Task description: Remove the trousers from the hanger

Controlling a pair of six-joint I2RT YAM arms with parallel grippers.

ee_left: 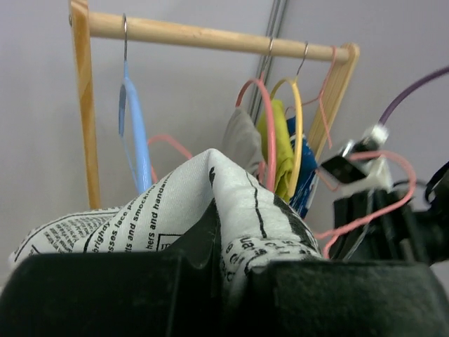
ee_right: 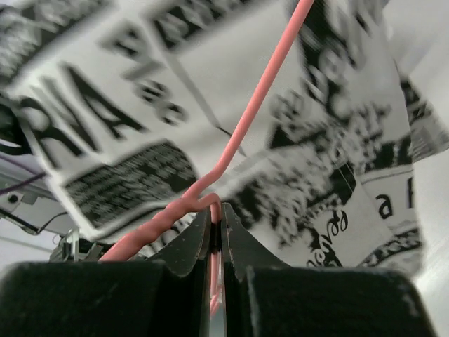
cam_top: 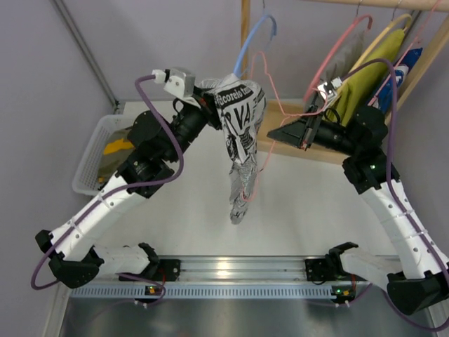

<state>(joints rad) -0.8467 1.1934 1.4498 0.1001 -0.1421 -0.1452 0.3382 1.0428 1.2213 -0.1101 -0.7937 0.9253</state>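
The left tool (ee_left: 217,232) is clamping the trousers (cam_top: 240,133), and the right tool (ee_right: 217,225) is pinching the hanger (ee_right: 271,70). The trousers are hanging between them over the counter (cam_top: 189,203). Cloth snagging on the hanger could be dragging it from that thin pinch.

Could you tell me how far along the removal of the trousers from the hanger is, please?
Done: the left gripper is shut on the top of the trousers, and the right gripper is shut on the hanger wire. In hand: both are held aloft together. Left: the wire loop still runs down alongside the hanging fabric, so the trousers are not yet free.
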